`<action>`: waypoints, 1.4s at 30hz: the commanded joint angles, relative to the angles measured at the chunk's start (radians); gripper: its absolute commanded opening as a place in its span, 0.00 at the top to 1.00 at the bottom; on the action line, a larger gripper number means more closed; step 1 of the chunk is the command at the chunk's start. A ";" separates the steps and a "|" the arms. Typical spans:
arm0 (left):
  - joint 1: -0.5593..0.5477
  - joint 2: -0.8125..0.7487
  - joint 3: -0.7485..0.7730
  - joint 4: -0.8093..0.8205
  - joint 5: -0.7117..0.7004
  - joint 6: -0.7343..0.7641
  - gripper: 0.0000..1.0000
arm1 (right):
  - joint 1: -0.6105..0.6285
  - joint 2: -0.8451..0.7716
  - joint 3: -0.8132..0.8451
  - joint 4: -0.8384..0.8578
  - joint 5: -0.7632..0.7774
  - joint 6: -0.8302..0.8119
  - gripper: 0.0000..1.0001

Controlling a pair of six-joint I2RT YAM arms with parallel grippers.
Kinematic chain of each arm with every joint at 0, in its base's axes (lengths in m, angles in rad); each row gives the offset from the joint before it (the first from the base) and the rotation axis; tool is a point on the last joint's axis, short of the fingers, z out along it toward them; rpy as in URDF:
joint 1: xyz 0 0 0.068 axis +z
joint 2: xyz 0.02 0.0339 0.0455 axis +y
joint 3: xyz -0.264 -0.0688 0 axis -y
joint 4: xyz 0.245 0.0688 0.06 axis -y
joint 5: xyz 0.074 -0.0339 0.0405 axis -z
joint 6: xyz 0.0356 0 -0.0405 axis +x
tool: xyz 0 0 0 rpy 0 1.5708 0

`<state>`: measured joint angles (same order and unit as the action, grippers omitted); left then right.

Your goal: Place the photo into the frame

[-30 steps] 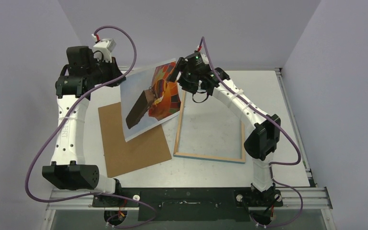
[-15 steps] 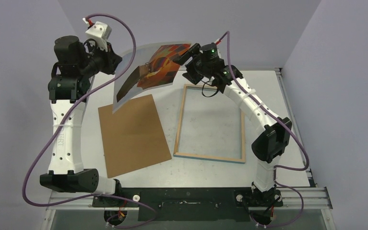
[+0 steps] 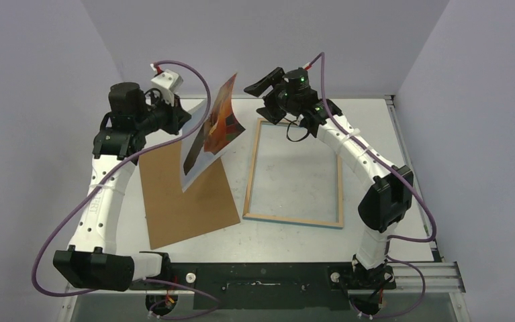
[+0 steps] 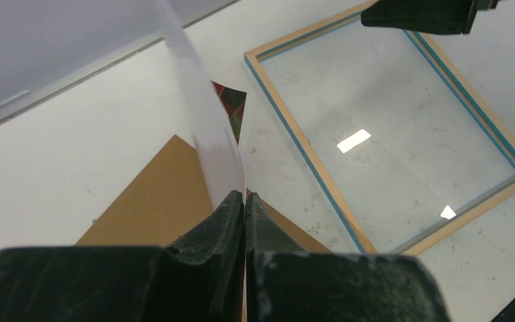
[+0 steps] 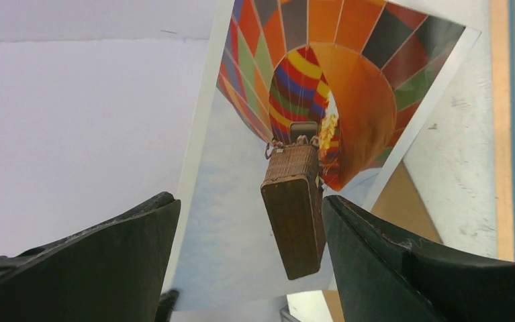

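In the overhead view, the left gripper holds one photo on edge; one frame lies flat to its right and one brown board lies below. Left wrist: jaws pinched tight on the photo's edge. Right wrist: the right gripper gapes wide and empty, with the photo just ahead.

White arm links with black joints were seen above the table; purple cables were looped alongside, and the left gripper and right gripper were finished in black.
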<state>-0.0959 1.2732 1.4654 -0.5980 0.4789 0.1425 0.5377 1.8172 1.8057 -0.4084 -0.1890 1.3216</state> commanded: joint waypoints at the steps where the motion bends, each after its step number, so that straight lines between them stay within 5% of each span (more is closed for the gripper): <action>1: -0.055 -0.089 -0.065 0.093 0.029 0.035 1.00 | -0.012 -0.037 0.069 -0.111 0.003 -0.048 0.20; 13: -0.093 -0.151 -0.125 0.161 0.119 0.029 1.00 | 0.028 0.054 0.172 -0.212 -0.075 -0.103 0.18; 20: -0.098 -0.149 -0.142 0.190 0.116 0.008 1.00 | 0.045 -0.018 0.047 0.042 -0.057 -0.019 0.20; 27: -0.105 -0.158 -0.162 0.228 0.120 0.005 1.00 | 0.045 0.006 0.065 -0.008 -0.072 0.021 0.21; 36: -0.112 -0.167 -0.179 0.235 0.136 0.038 1.00 | 0.046 0.007 0.051 0.152 -0.083 0.073 0.21; 42: -0.121 -0.204 -0.241 0.303 0.129 0.090 1.00 | 0.050 0.058 0.147 -0.048 -0.086 0.018 0.23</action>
<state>-0.2085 1.1160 1.2503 -0.4004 0.5884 0.1814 0.5835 1.8687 1.8618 -0.3634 -0.2672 1.3724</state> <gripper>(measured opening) 0.007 0.780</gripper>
